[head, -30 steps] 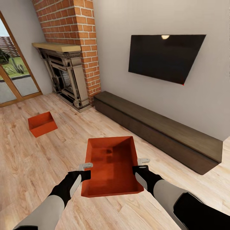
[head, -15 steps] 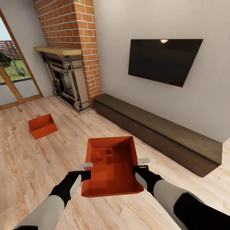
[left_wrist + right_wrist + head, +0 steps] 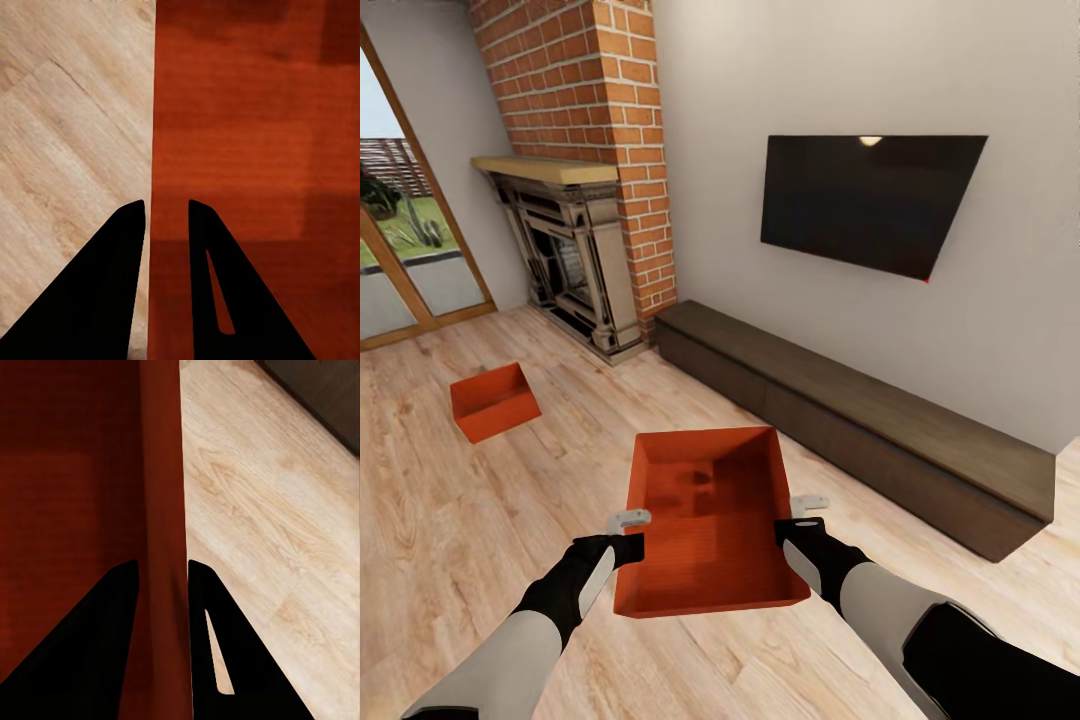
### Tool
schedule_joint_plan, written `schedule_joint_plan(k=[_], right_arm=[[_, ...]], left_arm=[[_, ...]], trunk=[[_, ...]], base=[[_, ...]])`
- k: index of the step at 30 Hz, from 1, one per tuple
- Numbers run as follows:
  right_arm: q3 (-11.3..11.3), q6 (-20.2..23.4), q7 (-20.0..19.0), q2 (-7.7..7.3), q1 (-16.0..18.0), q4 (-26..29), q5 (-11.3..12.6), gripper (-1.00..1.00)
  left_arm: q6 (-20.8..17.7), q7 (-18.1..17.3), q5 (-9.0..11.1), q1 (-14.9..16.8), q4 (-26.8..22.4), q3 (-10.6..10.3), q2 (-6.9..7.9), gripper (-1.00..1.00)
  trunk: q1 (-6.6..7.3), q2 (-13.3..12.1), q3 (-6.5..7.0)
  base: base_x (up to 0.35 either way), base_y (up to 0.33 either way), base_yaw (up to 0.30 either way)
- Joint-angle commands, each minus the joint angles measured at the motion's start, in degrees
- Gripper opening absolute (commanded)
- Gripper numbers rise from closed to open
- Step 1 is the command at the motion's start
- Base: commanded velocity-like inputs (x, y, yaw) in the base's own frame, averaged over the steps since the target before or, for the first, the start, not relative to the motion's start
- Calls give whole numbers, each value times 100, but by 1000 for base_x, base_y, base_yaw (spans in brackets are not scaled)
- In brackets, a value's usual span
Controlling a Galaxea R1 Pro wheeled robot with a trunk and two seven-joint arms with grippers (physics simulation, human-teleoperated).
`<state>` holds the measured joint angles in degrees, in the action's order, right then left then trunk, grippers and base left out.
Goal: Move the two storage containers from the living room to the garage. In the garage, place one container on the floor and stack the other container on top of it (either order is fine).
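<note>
Light wood-plank floor (image 3: 450,520) runs to a brick fireplace (image 3: 575,250), the landmark here (this looks like the living room, not the garage). Out from the hearth, the held container (image 3: 705,515) hangs level, the left gripper (image 3: 628,535) and right gripper (image 3: 792,520) each clamped on a side wall, presumably to carry it steady. The second container (image 3: 493,400) sits nearer the fireplace

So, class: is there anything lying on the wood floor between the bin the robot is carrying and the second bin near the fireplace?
Nothing visible does. Bare wood floor lies between the carried bin, held by the left pincer and right pincer, and the second bin left of the fireplace.
</note>
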<state>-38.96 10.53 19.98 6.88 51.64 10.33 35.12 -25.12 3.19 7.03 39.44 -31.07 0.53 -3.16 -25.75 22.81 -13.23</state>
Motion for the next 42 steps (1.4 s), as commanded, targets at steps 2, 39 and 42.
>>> schedule_joint_plan(k=[2,39,42], right_arm=[[-68,28,6,-2,4,102,-23,-100],[-68,28,6,0,4,101,-25,-100],[-68,28,6,-2,4,101,-23,-100]], left_arm=[[-46,305,-88,2,4,47,0,-100],[-46,305,-88,2,4,48,0,-100],[-46,305,-88,2,4,46,0,-100]], trunk=[[-3,11,7],[-3,11,337],[-3,11,363]], base=[[0,0,0],[0,0,0],[0,0,0]])
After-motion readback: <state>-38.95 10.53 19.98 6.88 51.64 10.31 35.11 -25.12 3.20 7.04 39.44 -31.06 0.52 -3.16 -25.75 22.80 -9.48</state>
